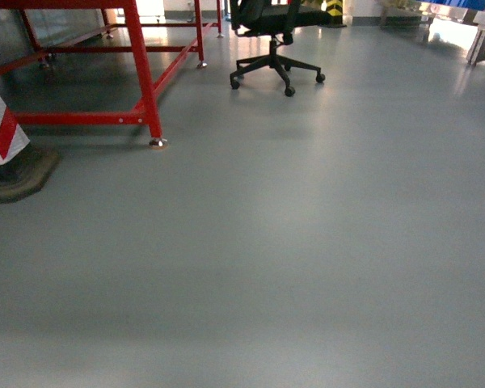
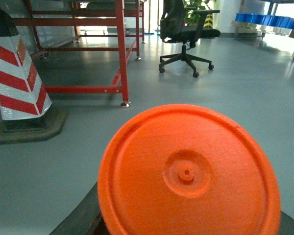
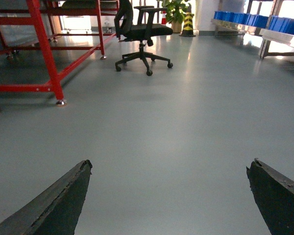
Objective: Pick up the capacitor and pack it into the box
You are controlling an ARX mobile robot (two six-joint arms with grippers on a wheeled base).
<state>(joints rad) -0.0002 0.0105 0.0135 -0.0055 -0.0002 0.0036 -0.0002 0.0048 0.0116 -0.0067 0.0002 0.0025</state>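
- Ahead, grey floor [image 1: 291, 242] runs open to twelve o'clock; red table frame [image 1: 145, 81] borders eleven, office chair [image 1: 275, 40] at twelve.
- Right gripper [image 3: 169, 196]: fingers spread wide, nothing between.
- Left gripper [image 2: 188, 227]: orange disc [image 2: 188, 171] hides its fingers; it's holding the disc.
- Striped post [image 2: 17, 73] at ten; no box visible.

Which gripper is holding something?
The left gripper: an orange disc sits between its fingers. The right gripper is wide open, with only bare floor between its fingers.
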